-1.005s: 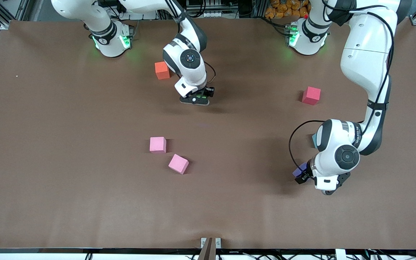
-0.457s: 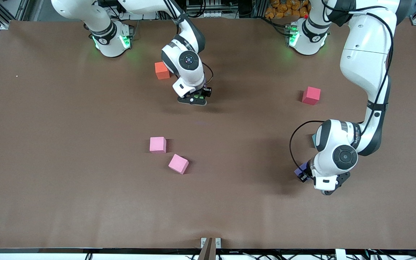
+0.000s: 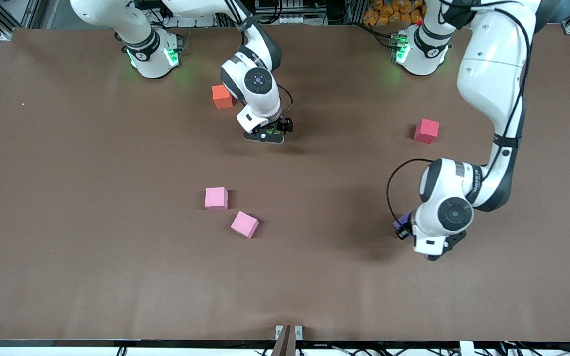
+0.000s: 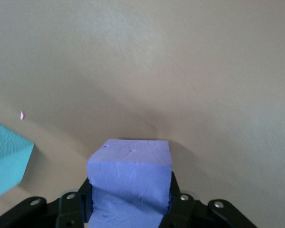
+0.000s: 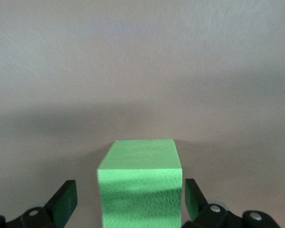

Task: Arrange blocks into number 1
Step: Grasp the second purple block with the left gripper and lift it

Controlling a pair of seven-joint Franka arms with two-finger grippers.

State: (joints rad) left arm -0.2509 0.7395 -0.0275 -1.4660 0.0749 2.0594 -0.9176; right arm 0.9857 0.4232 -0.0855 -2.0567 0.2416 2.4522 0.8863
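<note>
Brown table (image 3: 92, 277) bears scattered blocks; aluminium framing edges it.

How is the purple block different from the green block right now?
The purple block is between the left gripper's closing fingers; the green block sits free between the right gripper's open fingers. Purple is toward the left arm's end of the table, green under the right gripper mid-table. Both are plain matte cubes.
</note>
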